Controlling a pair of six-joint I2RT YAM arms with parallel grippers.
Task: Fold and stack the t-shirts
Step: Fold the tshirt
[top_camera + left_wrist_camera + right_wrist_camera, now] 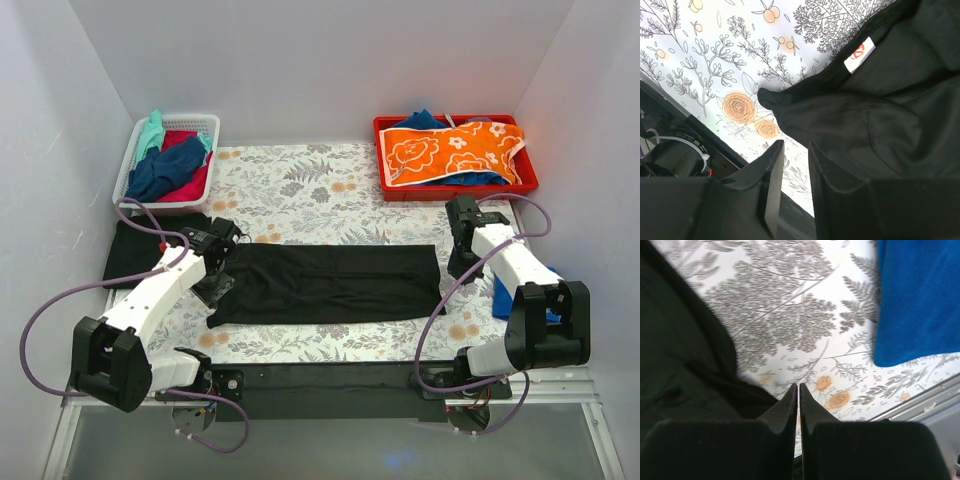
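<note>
A large black t-shirt [330, 283] lies folded into a long band across the middle of the table, and its small red-and-white neck label [860, 54] shows in the left wrist view. My left gripper [215, 258] hovers at the shirt's left end. Its jaws [796, 146] stand a little apart, so it is open, with only the table covering showing in the gap. My right gripper [462, 262] is at the shirt's right end, shut [799, 386] on nothing, beside the black cloth [680, 365]. A royal blue t-shirt [917, 300] lies just right of it.
A white basket [130, 165] at the back left holds teal, red and blue clothes. A red tray [528, 175] at the back right holds an orange flowered cloth [450, 150] over blue ones. Another black garment [135, 250] lies at the left edge. The fern-patterned covering [300, 190] spans the table.
</note>
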